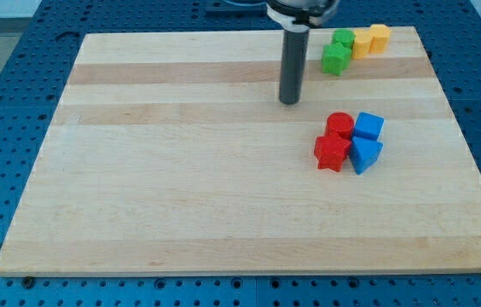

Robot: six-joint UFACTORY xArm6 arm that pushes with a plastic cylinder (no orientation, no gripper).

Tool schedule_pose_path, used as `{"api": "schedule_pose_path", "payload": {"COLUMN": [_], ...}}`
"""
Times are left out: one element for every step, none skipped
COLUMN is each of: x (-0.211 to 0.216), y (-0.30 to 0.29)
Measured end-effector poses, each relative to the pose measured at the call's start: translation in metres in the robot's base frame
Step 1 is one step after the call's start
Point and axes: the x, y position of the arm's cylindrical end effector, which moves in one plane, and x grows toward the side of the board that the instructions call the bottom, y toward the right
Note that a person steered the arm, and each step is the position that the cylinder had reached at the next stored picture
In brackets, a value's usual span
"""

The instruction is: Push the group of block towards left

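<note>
my tip (289, 101) is seen resting on the desk (181, 170) above and to the left of a cluster of four blocks, apart from all of them. nothing is touched or held by it; as an end effector it is a plain rod, so no opening or closing can be spoken of.

the nearest cluster is made up of a red cylinder (339, 124), a red star-like block (332, 153), a blue cube (368, 126) and a blue wedge-shaped block (365, 154), all packed touching one another in the view's right half. a second group lies at the view's top right: a green block (336, 58), another green block (343, 39), a yellow block (362, 43) and a yellow cylinder (379, 37). which group is meant cannot be told for certain.

the blocks are judged light, stiff and prone to slide easily on the smooth wood. a loose cluster is likely to split or rotate if struck off-centre, so contact is best made on its right side, at mid-height of the group.
</note>
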Motion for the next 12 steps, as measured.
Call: {"api": "schedule_pose_path", "payload": {"x": [-0.044, -0.094, -0.142, -0.157, -0.157, -0.158, -0.158, -0.158, -0.158, -0.152, -0.133, -0.111], "y": [-0.016, 0.002, 0.032, 0.064, 0.094, 0.138, 0.136, 0.141, 0.208, 0.272, 0.174, 0.105]}}
